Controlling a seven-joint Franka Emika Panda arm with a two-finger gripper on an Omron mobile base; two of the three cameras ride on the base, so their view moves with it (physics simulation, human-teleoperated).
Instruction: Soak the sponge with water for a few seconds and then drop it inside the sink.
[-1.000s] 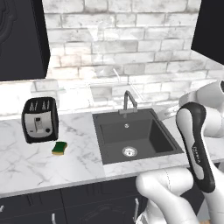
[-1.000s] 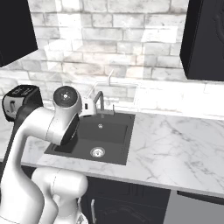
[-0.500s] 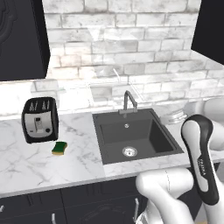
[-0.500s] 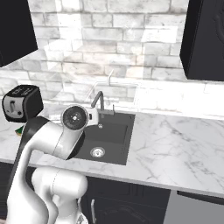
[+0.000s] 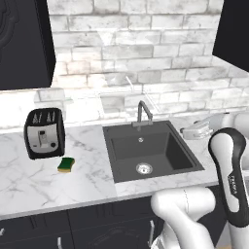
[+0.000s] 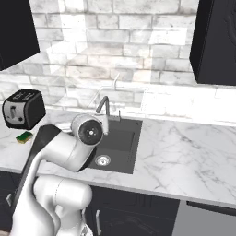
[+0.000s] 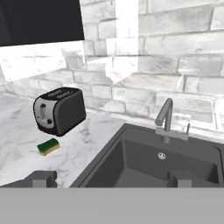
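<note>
Writing is scarce: a dark panel on the robot's forearm carries small white letters in the left base view, too small to read with confidence, and the toaster (image 5: 44, 132) shows no legible label. The sponge (image 5: 66, 165) lies flat on the marble counter (image 5: 34, 187) just in front of the toaster and apart from it, green scouring face up, well to the left of the sink (image 5: 151, 151). Its long axis runs at a slant to the counter's front edge — in the left base view from lower left to upper right. In the hand view the sponge (image 7: 48, 146) again sits below the toaster (image 7: 60, 110), with its yellow side wall facing the camera. The gripper (image 7: 111, 178) is seen there by its two dark fingertips (image 7: 43, 178), which stand wide apart with nothing between them, held above the counter and the sink's near left corner. The gooseneck tap (image 7: 165, 119) stands at the back rim of the basin; no stream can be made out beneath it. The round silver drain (image 5: 143, 168) shows in both base views — the hand view stops short of it. In the right base view the sponge (image 6: 24, 136) is in plain view to the left of the arm.
</note>
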